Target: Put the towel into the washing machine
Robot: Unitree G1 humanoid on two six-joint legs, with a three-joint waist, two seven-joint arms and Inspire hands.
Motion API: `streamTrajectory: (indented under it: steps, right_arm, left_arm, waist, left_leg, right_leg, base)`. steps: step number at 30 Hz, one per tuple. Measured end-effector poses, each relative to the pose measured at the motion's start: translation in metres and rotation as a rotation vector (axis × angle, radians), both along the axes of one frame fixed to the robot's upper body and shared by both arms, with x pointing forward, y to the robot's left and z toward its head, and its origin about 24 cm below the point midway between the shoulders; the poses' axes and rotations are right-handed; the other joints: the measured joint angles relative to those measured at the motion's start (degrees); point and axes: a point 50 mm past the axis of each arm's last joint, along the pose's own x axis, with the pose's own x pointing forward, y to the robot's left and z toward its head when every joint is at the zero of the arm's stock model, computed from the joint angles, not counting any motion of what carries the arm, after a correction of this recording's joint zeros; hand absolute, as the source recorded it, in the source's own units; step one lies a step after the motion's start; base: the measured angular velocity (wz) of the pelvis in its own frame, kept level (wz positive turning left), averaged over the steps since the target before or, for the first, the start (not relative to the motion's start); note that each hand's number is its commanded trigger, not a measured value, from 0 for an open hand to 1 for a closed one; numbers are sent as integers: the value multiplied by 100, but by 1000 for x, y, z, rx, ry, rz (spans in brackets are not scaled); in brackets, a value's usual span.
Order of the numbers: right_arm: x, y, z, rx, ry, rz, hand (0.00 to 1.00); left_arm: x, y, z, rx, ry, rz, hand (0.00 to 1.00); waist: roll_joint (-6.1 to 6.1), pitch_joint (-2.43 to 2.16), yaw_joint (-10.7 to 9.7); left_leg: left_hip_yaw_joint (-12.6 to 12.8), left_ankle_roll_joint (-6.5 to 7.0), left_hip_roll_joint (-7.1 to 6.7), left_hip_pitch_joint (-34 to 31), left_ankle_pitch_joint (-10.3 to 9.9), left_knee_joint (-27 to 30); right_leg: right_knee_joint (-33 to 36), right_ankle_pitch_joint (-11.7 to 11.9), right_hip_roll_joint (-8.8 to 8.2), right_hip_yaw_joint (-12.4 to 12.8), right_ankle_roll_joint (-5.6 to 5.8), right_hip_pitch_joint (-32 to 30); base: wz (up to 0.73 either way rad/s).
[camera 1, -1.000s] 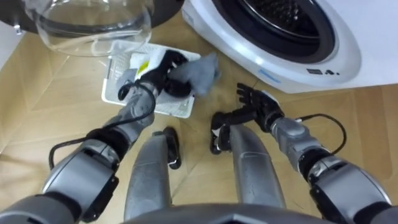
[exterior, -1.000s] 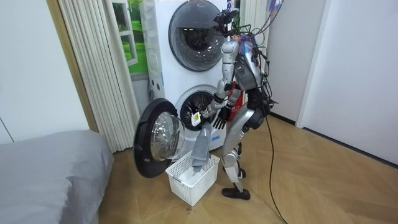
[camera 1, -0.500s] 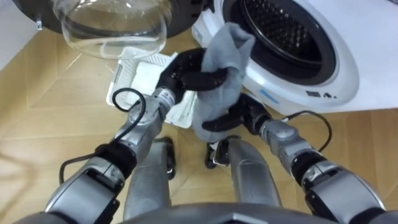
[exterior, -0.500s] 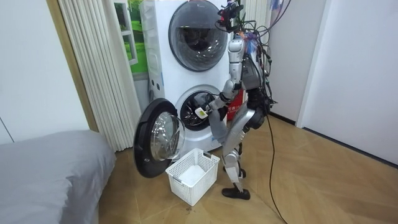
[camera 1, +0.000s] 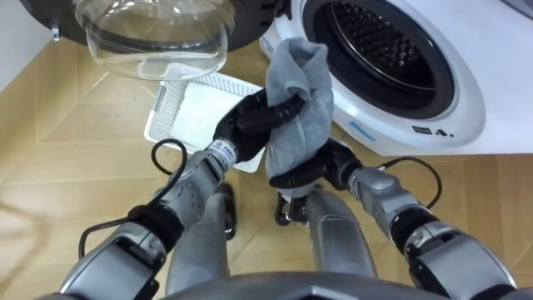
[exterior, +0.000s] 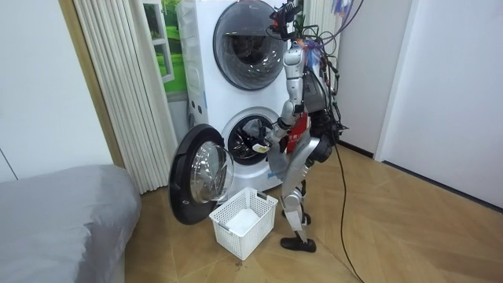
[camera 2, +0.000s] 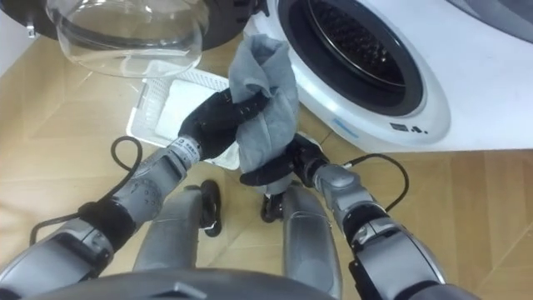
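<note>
The grey towel (camera 1: pixel 298 92) hangs bunched in front of the lower washing machine's open drum (camera 1: pixel 379 42), just below and left of its mouth. My left hand (camera 1: pixel 254 121) is shut on the towel's middle, with the fingers wrapped round the cloth. My right hand (camera 1: pixel 301 172) is under the towel's lower end, its dark fingers still open at the hanging cloth. In the right eye view the towel (camera 2: pixel 265 87) sits between the left hand (camera 2: pixel 215 121) and the right hand (camera 2: pixel 279 172). The room view has me standing upright close before the drum (exterior: pixel 250 140).
The white basket (camera 1: pixel 166 117) stands on the wooden floor to my left, under the open round glass door (camera 1: pixel 154 33). The machine's white front panel (camera 1: pixel 433 125) is to my right. In the room view a bed (exterior: pixel 63 220) and curtains (exterior: pixel 118 86) are at the left.
My left hand lifted the towel out of the basket and up to the drum mouth. My right hand moved in under its lower end.
</note>
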Motion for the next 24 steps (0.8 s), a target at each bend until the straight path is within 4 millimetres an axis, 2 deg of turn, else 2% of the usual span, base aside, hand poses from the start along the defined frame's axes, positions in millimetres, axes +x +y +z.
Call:
streamTrajectory:
  steps: [8, 15, 16, 17, 24]
  right_arm:
    - [0, 3, 0, -11, -4, -4, 100]
    - [1, 0, 0, -16, 7, -18, 100]
    - [1, -1, 0, -17, 8, -18, 100]
    - [0, 0, -1, -18, 11, -16, 100]
    - [-3, -2, -3, -26, 31, -29, 100]
  left_arm:
    - [1, 0, 1, -98, 43, 65, 100]
    - [-2, 3, -3, -187, 107, 129, 100]
    - [-2, 3, -3, -191, 110, 132, 64]
    - [-4, 4, -4, -198, 118, 139, 0]
    - [-4, 11, -6, -215, 138, 173, 0]
  waist:
    - [10, -1, 10]
    - [96, -4, 50]
    - [104, -4, 50]
    - [116, -7, 53]
    - [187, -36, 148]
  left_leg:
    - [-17, -11, 23, 2, 4, -16]
    - [-23, -23, 23, 16, 13, -72]
    - [-24, -23, 20, 18, 13, -82]
    - [-15, -22, 18, 26, 14, -99]
    - [21, -24, 19, 72, 14, -110]
  right_leg:
    - [-19, -3, 30, 3, -9, 0]
    - [-87, 3, 38, -20, -19, 35]
    - [-89, 3, 36, -19, -19, 35]
    - [-82, 3, 34, -18, -18, 35]
    - [-87, 3, 45, 27, -18, 40]
  base:
    - [-1]
    - [0]
    - [0]
    - [0]
    - [-1]
